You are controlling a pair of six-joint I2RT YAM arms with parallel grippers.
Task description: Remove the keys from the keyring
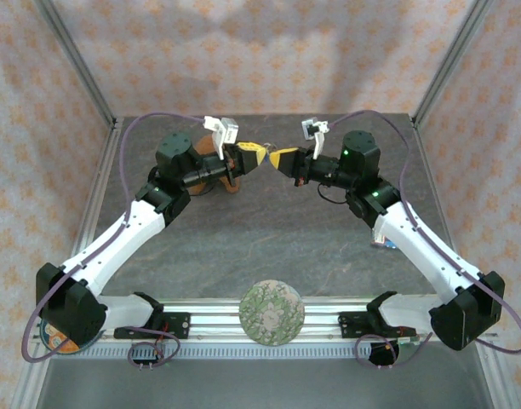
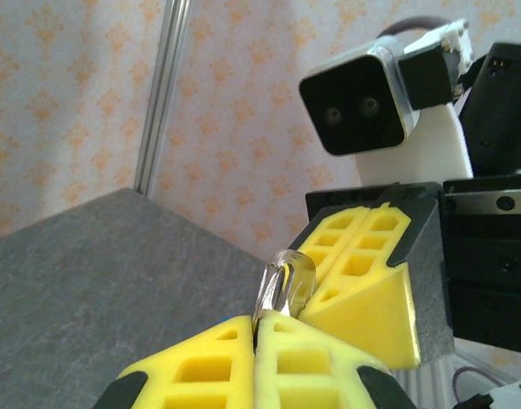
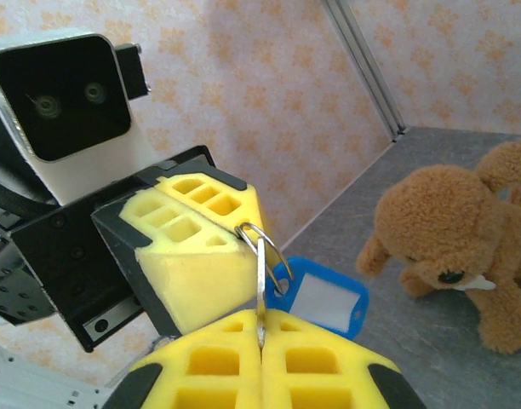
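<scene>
The left claw (image 1: 255,157) and right claw (image 1: 280,159) meet tip to tip above the bench, each clamped shut on the thin silver metal keyring (image 3: 262,256), probably to brace it from both sides for prying. A bright blue key (image 3: 322,296) tag dangles from the ring. Beyond, a brown plush teddy bear (image 3: 448,226) rests on the grey stone-look bench (image 1: 269,239), enclosed by peach patterned walls (image 1: 269,51).

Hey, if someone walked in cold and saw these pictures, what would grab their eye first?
First, the yellow fingers meeting tip to tip above the table's far middle: the left end effector and the right end effector are both shut on one metal keyring, and a blue tag hangs from it. Next, the brown teddy bear on the grey surface close beside them.
</scene>
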